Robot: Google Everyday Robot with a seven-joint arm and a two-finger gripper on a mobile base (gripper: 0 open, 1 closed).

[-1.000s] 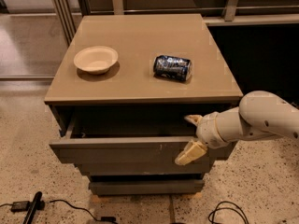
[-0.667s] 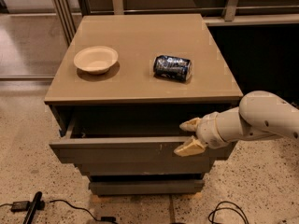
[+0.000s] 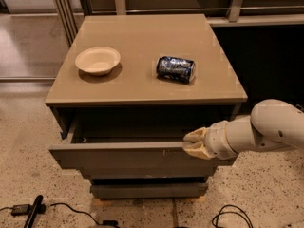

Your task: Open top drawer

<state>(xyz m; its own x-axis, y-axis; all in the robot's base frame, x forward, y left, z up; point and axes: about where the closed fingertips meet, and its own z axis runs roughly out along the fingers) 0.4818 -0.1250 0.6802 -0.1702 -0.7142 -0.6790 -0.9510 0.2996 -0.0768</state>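
The top drawer (image 3: 118, 159) is a wide grey-brown slab front, pulled partly out from under the cabinet top (image 3: 142, 87), with a dark gap showing its interior. My gripper (image 3: 193, 144) comes in from the right on a white arm (image 3: 266, 129). Its two pale fingertips (image 3: 192, 136) pinch the top edge of the drawer front near its right end, one finger above and one below the lip.
A beige bowl (image 3: 97, 61) and a dark crushed can (image 3: 175, 69) lie on the cabinet top. A narrower grey drawer front (image 3: 147, 190) sits below. Cables (image 3: 232, 216) and a black object (image 3: 29, 213) lie on the speckled floor. A glass partition stands at the back left.
The fingers have drawn together from a wide spread onto the drawer front's top edge. The drawer stands about as far out as before.
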